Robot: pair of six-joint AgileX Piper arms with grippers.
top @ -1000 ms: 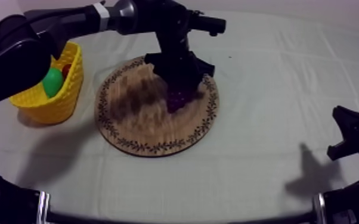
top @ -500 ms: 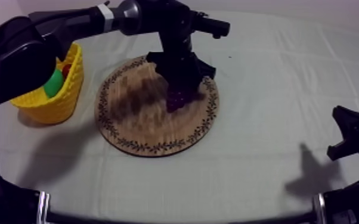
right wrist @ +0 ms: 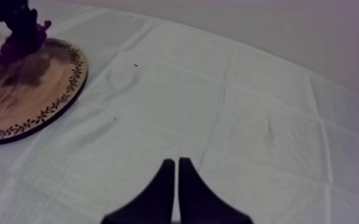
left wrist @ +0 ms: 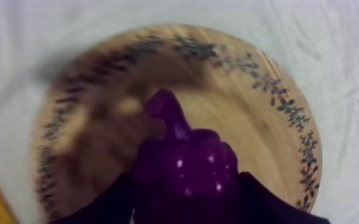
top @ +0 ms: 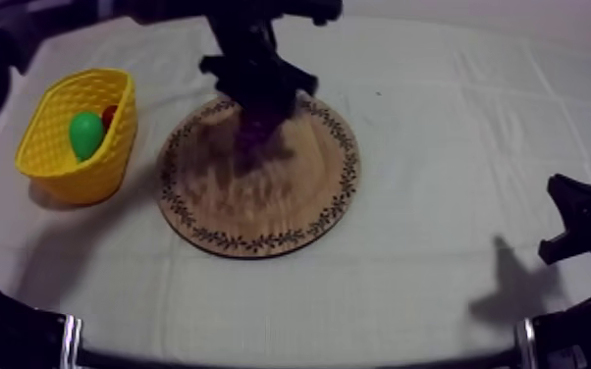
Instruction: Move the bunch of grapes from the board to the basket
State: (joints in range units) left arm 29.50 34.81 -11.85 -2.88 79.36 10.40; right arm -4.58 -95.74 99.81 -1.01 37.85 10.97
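The purple bunch of grapes (top: pixel 258 129) hangs just above the far middle part of the round wooden board (top: pixel 280 201), with my left gripper (top: pixel 256 110) shut on it. In the left wrist view the grapes (left wrist: pixel 185 170) sit between the two black fingers (left wrist: pixel 115 201), stem pointing away, over the board (left wrist: pixel 265 137). The yellow basket (top: pixel 59 167) stands at the table's left, apart from the board. My right gripper (right wrist: pixel 177 190) rests shut with nothing in it, low at the right side (top: pixel 576 224).
Inside the basket lie a green pear (top: pixel 86 134) and a small red fruit (top: pixel 110 116). From the right wrist view the board (right wrist: pixel 33 89) lies far off, the held grapes (right wrist: pixel 18 36) above it, with bare cloth between.
My left gripper has lifted the grapes off the board's right part and carried them leftward and toward the far rim. The right arm has not moved.
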